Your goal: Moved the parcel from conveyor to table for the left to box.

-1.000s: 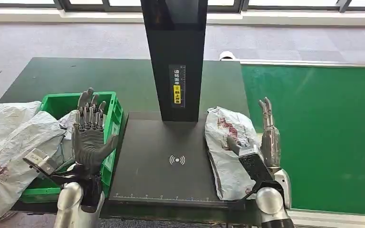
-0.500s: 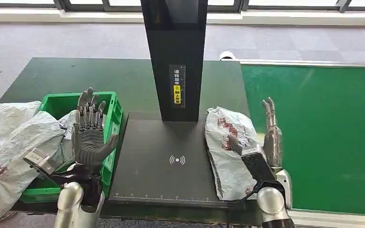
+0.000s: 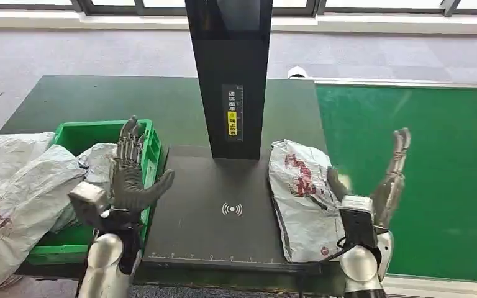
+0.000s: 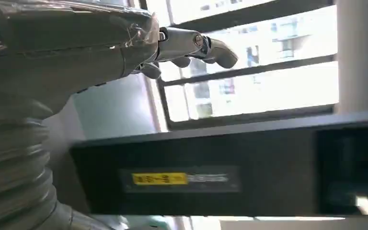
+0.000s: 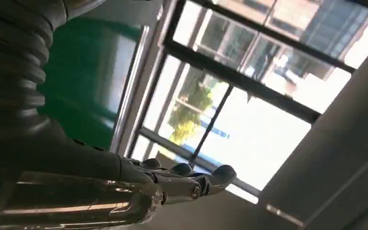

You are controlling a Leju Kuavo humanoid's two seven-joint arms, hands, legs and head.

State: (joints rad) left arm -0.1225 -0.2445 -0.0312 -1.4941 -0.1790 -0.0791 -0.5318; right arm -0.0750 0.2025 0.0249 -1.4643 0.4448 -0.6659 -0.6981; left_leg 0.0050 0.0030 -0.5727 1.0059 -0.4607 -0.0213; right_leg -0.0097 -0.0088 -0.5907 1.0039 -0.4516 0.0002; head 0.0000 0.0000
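Head view shows both hands moved since the earlier frames. The left hand (image 3: 131,177) has shifted toward the scanner plate (image 3: 220,211) and now stands over the near right edge of the green crate (image 3: 151,141), fingers upright and apart, thumb stretched out toward the plate, holding nothing. The right hand (image 3: 382,183) has swung outward over the green conveyor (image 3: 422,174), its fingers leaning away from the parcel (image 3: 301,198), spread and empty, thumb apart from the rest.

That parcel, a grey-white bag with dark red print, lies where it lay before, on the table along the right edge of the plate, just beside the conveyor. More grey bags (image 3: 18,186) spill over the crate at the left.

On the black post (image 3: 230,74) sits a label of small white characters, too small to read, above a yellow tag; the plate bears a white wireless mark (image 3: 231,209).

Left wrist view catches the same yellow tag (image 4: 159,178) on the post, with windows behind; right wrist view shows windows, the conveyor and the fingers (image 5: 191,179) lying loosely together.
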